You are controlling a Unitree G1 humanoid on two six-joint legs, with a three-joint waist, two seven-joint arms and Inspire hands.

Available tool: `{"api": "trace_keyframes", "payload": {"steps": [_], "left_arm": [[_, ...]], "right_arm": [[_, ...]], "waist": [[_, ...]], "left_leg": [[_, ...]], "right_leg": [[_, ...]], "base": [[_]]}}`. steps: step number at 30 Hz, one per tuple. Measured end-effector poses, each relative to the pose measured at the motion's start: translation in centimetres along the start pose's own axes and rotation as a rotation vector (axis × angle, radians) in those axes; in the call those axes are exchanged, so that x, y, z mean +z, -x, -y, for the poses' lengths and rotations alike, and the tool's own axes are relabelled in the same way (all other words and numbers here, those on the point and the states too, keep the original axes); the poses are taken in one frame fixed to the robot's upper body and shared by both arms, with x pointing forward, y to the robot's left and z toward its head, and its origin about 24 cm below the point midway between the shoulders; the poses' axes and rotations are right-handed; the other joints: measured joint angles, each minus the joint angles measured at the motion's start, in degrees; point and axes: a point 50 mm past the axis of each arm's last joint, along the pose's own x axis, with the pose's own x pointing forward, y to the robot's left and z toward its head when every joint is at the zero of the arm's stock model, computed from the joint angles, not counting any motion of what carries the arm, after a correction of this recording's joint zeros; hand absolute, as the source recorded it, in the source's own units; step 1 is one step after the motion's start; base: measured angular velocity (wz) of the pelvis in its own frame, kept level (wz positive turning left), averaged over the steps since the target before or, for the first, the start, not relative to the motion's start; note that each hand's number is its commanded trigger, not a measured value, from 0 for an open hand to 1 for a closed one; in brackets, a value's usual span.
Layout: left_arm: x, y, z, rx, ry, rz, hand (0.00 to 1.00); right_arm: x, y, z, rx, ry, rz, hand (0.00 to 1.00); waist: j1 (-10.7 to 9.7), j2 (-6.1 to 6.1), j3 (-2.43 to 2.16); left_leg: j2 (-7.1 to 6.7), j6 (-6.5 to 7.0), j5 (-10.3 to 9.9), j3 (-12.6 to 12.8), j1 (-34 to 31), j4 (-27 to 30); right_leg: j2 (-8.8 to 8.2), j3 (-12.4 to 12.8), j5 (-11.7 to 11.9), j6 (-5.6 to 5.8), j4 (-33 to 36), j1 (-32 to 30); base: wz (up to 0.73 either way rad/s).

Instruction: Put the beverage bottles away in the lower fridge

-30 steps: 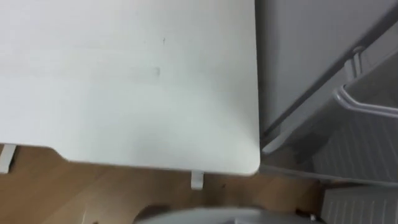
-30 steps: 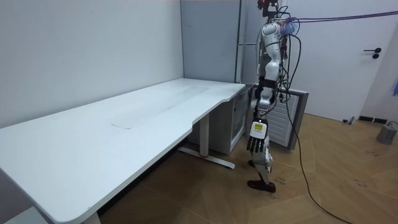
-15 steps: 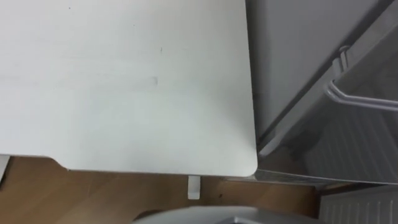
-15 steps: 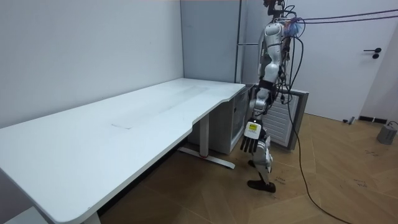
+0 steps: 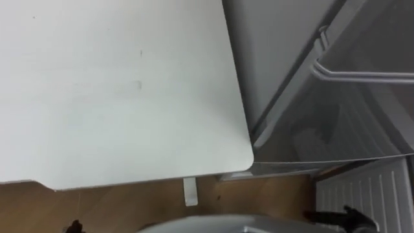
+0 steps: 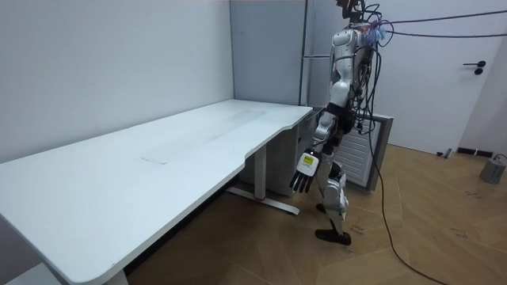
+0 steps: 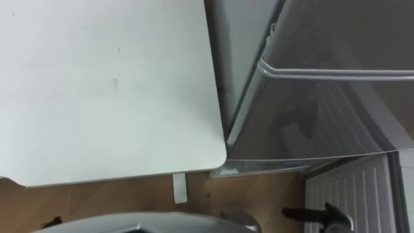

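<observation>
I stand at the end of the white table [image 5: 116, 97], right beside the grey fridge [image 5: 291, 52]. The fridge's pale bar handle [image 5: 362, 76] runs across the upper right. A ribbed white panel [image 5: 372, 191], the inside of an open low door [image 6: 371, 150], lies at the lower right. My left hand [image 6: 304, 168] hangs in front of my thigh next to the table's end, open, with nothing in it. At the bottom right edge, my right hand [image 5: 343, 216] shows as dark outstretched fingers that hold nothing.
The table's white foot [image 5: 190, 191] stands on the wooden floor [image 6: 428, 229] just below the table's corner. In the room view a closed white door [image 6: 471, 79] and a small grey bin [image 6: 493, 169] are at the far right. Open floor lies behind me.
The head view has swung right, so more of the fridge and its ribbed door shows. My left hand has swung forward toward the table. My right hand's fingers have come into view.
</observation>
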Motion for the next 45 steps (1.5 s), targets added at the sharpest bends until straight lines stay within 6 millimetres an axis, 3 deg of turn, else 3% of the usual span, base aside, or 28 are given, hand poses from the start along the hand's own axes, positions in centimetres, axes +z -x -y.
{"api": "trace_keyframes", "payload": {"steps": [4, 8, 13, 14, 18, 25, 31, 33, 38, 45], "left_arm": [[-0.1, 0.1, -0.2, 0.007, -0.001, 0.003, 0.00], [0.0, 0.3, -0.4, 0.032, 0.020, 0.029, 0.00], [-0.3, 0.4, -0.5, 0.054, 0.003, 0.021, 0.00], [-0.1, 0.5, -0.5, 0.056, 0.008, 0.029, 0.00], [0.2, 0.7, -0.9, 0.079, 0.034, 0.049, 0.00], [0.3, 0.7, -1.1, 0.086, 0.016, 0.051, 0.00], [0.2, 0.7, -1.0, 0.085, 0.006, 0.041, 0.00], [0.0, 0.7, -1.1, 0.087, -0.002, 0.030, 0.00], [0.6, 0.8, -1.3, 0.086, -0.047, 0.057, 0.00], [1.8, 0.6, -1.3, 0.055, -0.062, 0.075, 0.00]], "right_arm": [[4.1, 0.3, 1.1, -0.089, -0.023, 0.174, 0.00], [7.8, 2.8, 3.4, -0.228, 0.059, 0.406, 0.00], [9.3, 4.3, 5.0, -0.374, 0.109, 0.498, 0.00], [9.6, 4.7, 5.5, -0.402, 0.106, 0.517, 0.00], [11.6, 6.6, 7.1, -0.496, 0.070, 0.625, 0.00], [12.0, 7.6, 8.6, -0.589, 0.056, 0.652, 0.00], [11.9, 7.4, 8.8, -0.594, 0.041, 0.636, 0.00], [11.6, 6.5, 8.8, -0.562, -0.048, 0.592, 0.00], [9.4, 3.9, 9.2, -0.502, -0.203, 0.420, 0.00], [9.5, 1.4, 10.4, -0.403, -0.304, 0.267, 0.00]], "waist": [[-1.16, -1.21, 0.06], [-1.96, -0.97, -0.26], [-3.46, -0.93, -0.35], [-3.85, -1.25, -0.64], [-5.77, -1.89, -0.28], [-6.55, -3.07, -0.26], [-6.98, -1.70, -0.30], [-7.42, -1.21, -0.33], [-7.42, -1.25, -0.55], [-7.46, -1.23, -0.47]], "left_leg": [[0.01, -0.10, 0.41, 1.49, 1.55, -1.22], [0.17, -0.19, 0.46, 2.36, 2.17, -2.61], [0.24, -0.27, 0.51, 3.58, 2.42, -2.91], [0.26, -0.27, 0.51, 4.16, 2.52, -2.89], [0.46, -0.34, 0.59, 4.50, 2.46, -2.94], [1.08, -0.39, 0.56, 6.02, 2.43, -2.97], [1.07, -0.44, 0.58, 5.87, 2.43, -3.60], [1.04, -0.43, 0.58, 5.32, 2.51, -3.60], [1.05, -0.50, 0.67, 4.64, 2.47, -3.56], [0.97, -0.51, 0.68, 3.69, 1.60, -2.46]], "right_leg": [[0.33, 1.29, 0.00, -0.02, 0.01, -0.02], [0.94, 2.80, 0.15, -0.04, -0.79, -0.13], [1.11, 3.68, 0.25, -0.13, 0.16, -0.57], [1.12, 3.98, 0.25, -0.12, 0.21, -1.02], [1.14, 4.39, 0.27, -0.09, 0.21, -0.95], [1.97, 5.63, 0.84, -0.48, -0.10, -1.46], [2.08, 5.64, 1.28, -0.46, -0.12, -1.71], [2.05, 5.60, 1.29, -0.44, -0.15, -1.41], [1.95, 5.34, 1.28, -0.44, -0.24, -1.11], [1.72, 4.13, 1.33, -0.50, -0.80, -1.00]], "base": [[-0.14], [-0.16], [-0.16], [-0.20], [-0.10], [-0.11], [0.01], [0.09], [0.08], [0.04]]}}
